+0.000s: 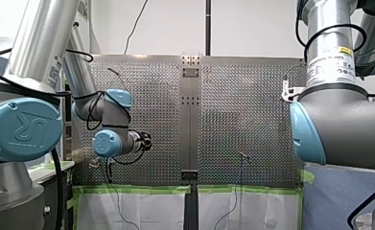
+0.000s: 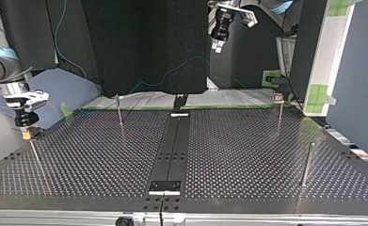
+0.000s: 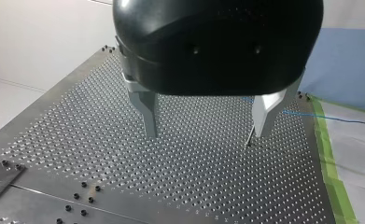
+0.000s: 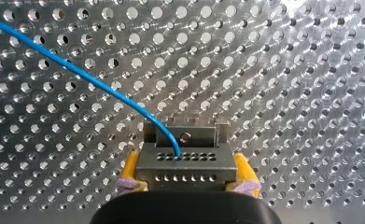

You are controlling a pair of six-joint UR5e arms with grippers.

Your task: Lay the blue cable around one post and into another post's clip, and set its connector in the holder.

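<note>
Between the yellow pads of my right gripper sits the connector, clamped, the blue cable leaving it loose over the table. Just behind is the holder; seated or not, I cannot tell. Routing looks not begun, i.e. next needs a post. My left gripper hangs wide open, w/ nothing. At the top view's far right the clip seems empty.

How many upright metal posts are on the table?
4 metal posts, top view: one below my right gripper, one back left, one back right, one front right. More may be hidden.
</note>
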